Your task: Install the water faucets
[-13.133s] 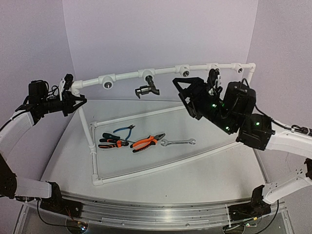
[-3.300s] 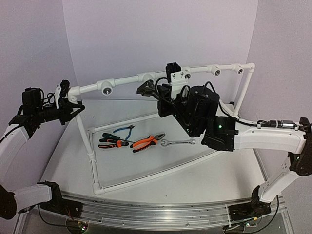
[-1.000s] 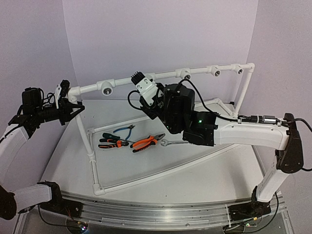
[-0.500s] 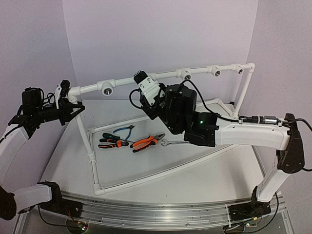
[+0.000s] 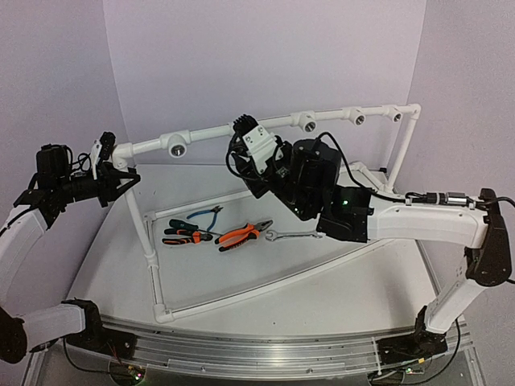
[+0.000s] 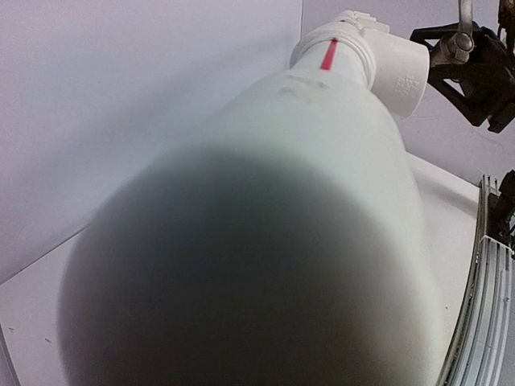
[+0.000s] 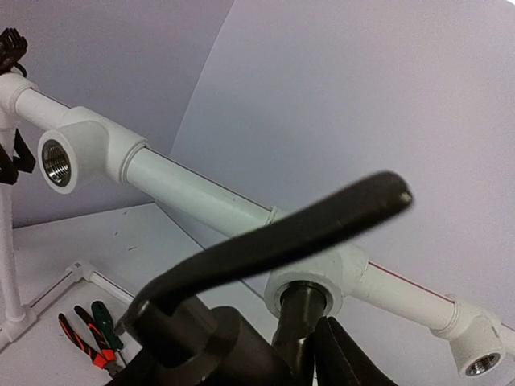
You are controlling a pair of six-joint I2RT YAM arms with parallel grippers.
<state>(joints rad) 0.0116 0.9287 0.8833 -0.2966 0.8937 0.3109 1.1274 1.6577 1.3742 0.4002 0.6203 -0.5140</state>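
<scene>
Dark faucet (image 7: 241,251), stem in a white tee fitting (image 7: 322,277) on the pipe rail (image 5: 201,131). Right gripper (image 5: 244,163) jaws are at its rigid, likely weighty body, probably the best hold; whether clamped or opening: cannot tell. Left gripper (image 5: 119,173) jaws: clamped on the pipe.

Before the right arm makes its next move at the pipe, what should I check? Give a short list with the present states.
1. Faucet stem inside the tee: ok.
2. Faucet screwed fully in: cannot tell.
3. Right gripper holds the faucet: cannot tell.
4. Left gripper holds the pipe: ok.
5. Pliers and wrench away from both grippers: ok.
</scene>
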